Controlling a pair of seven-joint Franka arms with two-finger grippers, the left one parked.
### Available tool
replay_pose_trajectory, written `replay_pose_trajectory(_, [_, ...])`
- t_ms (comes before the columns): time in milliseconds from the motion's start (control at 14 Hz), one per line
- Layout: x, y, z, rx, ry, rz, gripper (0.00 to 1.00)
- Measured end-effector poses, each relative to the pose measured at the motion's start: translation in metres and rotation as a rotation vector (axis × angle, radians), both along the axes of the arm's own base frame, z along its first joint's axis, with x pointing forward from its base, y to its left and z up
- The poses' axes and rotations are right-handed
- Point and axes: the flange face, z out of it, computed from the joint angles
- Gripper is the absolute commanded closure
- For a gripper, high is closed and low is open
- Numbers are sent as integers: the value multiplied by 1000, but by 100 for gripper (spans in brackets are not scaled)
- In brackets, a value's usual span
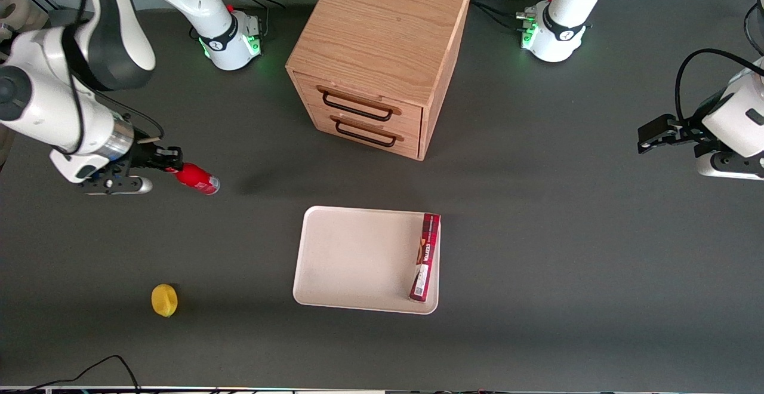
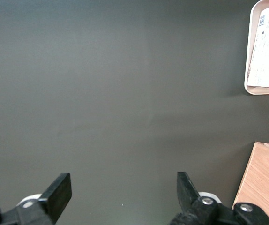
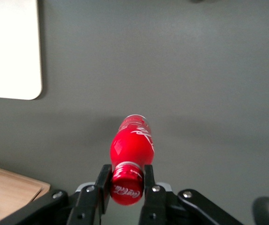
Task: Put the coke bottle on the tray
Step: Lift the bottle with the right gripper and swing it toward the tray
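The gripper (image 1: 171,161) is seen toward the working arm's end of the table, and its two fingers (image 3: 103,183) are drawn in close and clamped on the neck of the coke bottle (image 1: 197,178), just under the red cap. Only the width of that narrow neck is left between the jaws. The bottle is held lying nearly level, its silvery base pointed away from the gripper; it is lifted off the dark table (image 1: 567,233). The tray (image 1: 358,259) is found well apart from the bottle, nearer the front camera and in front of the wooden drawer cabinet (image 1: 379,54). A flat red box (image 1: 425,256) is laid along one edge of the tray. A lemon (image 1: 164,300) is seen on the table, nearer the front camera than the bottle.
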Motion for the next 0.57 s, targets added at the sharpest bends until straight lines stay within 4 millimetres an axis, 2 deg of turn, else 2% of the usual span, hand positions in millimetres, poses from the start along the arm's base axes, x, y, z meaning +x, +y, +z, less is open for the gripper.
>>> replay_pose_trajectory(214, [4,-4,64,1,-8,-6,100])
replay_pose_trajectory(357, [4,-6,99,2,-6,-8,100])
replay_pose_trajectory(500, [8,-6,117,4,-6,-7,100])
replay_pose_trajectory(571, [13,-4,117,4,-4,-9,100])
